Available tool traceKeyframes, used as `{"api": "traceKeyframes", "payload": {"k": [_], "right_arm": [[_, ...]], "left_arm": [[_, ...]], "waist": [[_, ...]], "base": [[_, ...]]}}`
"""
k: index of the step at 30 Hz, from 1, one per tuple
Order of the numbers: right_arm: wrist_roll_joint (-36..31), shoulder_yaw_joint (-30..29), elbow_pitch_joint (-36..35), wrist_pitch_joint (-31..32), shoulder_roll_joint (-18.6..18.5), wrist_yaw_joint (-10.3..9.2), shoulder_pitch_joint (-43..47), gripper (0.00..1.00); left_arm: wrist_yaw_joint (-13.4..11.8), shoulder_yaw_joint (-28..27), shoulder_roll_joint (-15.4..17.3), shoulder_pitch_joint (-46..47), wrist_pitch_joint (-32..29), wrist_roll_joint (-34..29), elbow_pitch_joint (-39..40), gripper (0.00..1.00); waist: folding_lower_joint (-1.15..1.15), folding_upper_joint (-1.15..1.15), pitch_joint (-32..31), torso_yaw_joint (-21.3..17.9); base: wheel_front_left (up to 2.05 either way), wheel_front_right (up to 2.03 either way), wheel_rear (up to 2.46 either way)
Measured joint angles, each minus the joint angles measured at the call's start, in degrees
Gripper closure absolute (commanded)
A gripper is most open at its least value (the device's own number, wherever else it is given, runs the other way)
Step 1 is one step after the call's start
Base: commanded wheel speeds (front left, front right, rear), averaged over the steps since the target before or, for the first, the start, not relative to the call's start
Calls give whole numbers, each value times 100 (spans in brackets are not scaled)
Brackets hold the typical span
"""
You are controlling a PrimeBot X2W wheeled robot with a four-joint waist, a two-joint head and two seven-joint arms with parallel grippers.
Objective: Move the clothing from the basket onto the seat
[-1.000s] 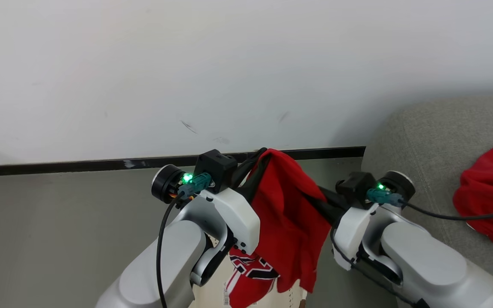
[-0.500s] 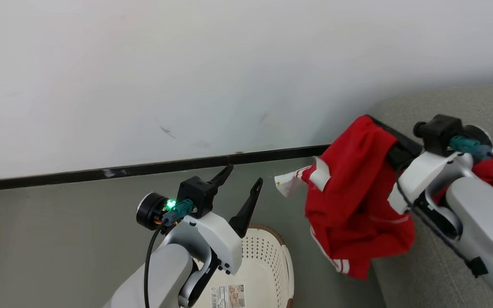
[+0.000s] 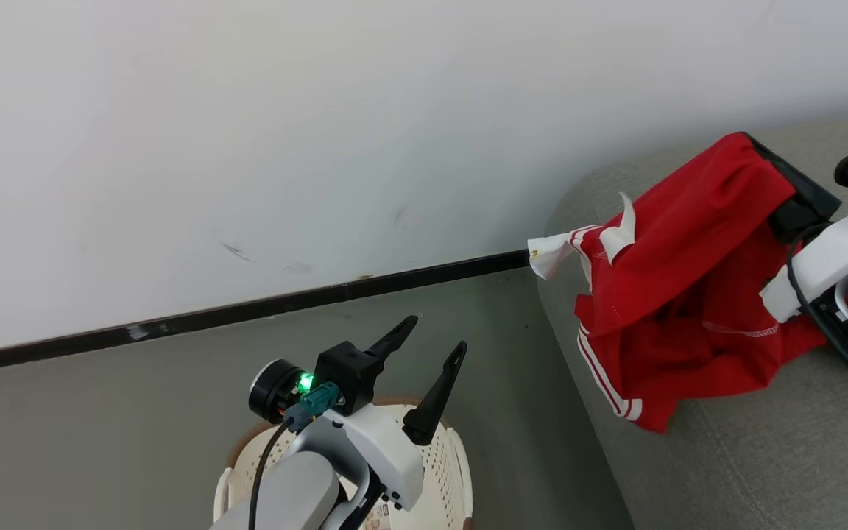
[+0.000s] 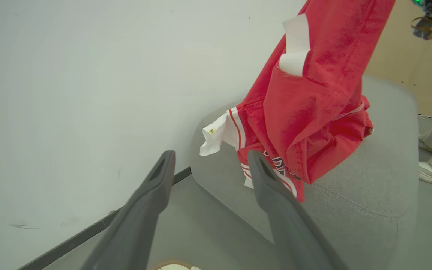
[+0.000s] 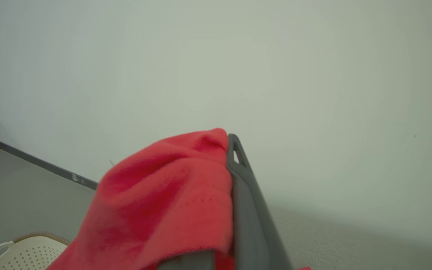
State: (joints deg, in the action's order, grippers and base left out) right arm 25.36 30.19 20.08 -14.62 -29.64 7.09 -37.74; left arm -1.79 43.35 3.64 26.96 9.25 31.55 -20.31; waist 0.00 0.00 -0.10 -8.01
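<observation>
Hanging from the right gripper [image 3: 755, 143] in the upper right of the head view, the clothing [image 3: 682, 294] is a red garment with white trim, and the jaws are clamped on its top fold. Its long axis runs from that grip down toward the lower left of the frame. Its hem ends over the rounded end of the seat [image 3: 726, 471]; whether it touches the grey fabric I cannot tell. The seat lies directly below and to the lower right of the cloth, so the drop seems to need only a lowering and a release by this nearer arm. The left gripper [image 3: 437, 331], jaws spread wide and empty, sits at lower centre above the basket [image 3: 461, 456], well apart from the garment.
</observation>
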Motion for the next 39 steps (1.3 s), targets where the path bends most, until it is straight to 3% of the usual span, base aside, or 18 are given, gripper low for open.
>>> {"api": "traceKeyframes", "payload": {"k": [6,17,27,39], "right_arm": [[132,-191,-78,0,-178,-1,296,100],[545,-189,26,0,-93,-1,403,100],[693,-686,405,213,-226,0,-1235,100],[436,-1555,1225,459,-794,-1,-2829,100]], "left_arm": [[52,58,-3,-87,100,0,1,0],[42,77,-1,-289,144,-1,79,0],[-94,91,126,-305,135,-164,312,0],[-293,60,416,-266,-41,-405,899,0]], "waist": [[0,0,-40,-266],[0,0,14,-638],[0,0,375,-767],[0,0,947,-695]], "base": [[0,0,0],[0,0,0],[0,0,0],[0,0,0]]}}
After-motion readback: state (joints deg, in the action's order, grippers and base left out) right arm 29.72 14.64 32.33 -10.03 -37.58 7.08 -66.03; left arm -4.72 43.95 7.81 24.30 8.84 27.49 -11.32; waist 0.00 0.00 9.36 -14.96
